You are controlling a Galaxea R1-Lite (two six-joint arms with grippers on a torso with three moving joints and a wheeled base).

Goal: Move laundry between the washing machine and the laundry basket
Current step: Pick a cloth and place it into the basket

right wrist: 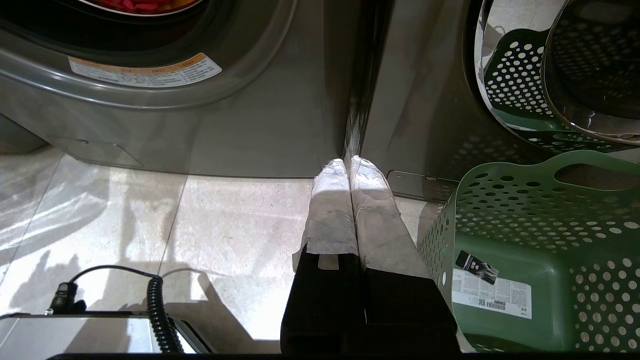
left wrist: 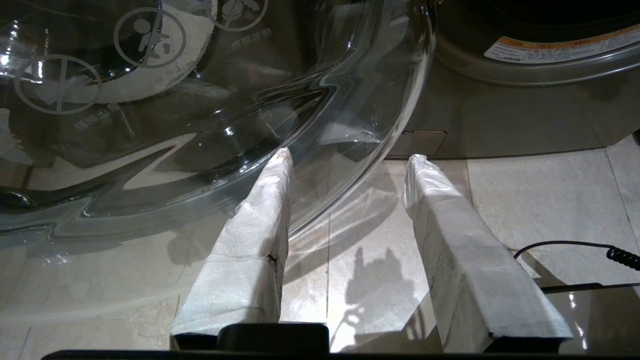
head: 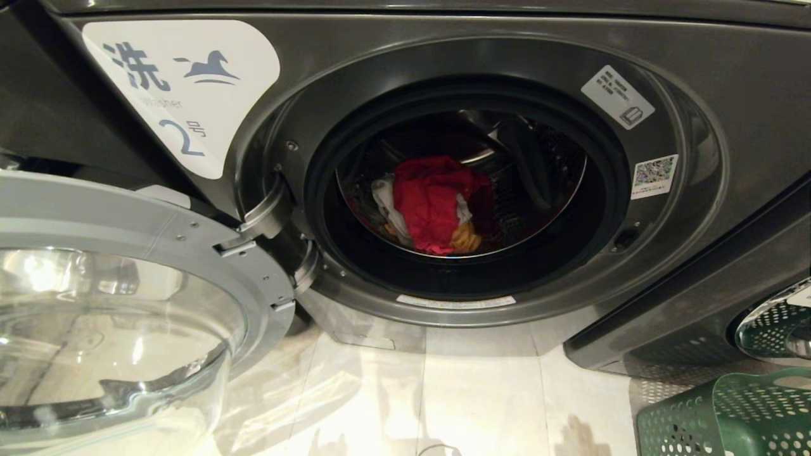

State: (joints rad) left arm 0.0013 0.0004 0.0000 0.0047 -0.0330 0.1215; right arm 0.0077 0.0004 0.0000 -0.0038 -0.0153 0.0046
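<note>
The laundry (head: 434, 202) lay inside the washing machine (head: 481, 183) drum, well above both grippers. The left gripper (left wrist: 347, 160) stood parted and empty beside the glass door (left wrist: 200, 110). The right gripper (right wrist: 349, 167) was closed, empty, just beside the laundry basket (right wrist: 540, 220).

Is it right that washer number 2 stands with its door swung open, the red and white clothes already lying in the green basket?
Not quite. The door of the washing machine is indeed swung open, but the laundry lies inside the drum, not in the laundry basket. The head view shows the red and white pile through the open porthole, with the basket on the floor to the robot's right.
</note>
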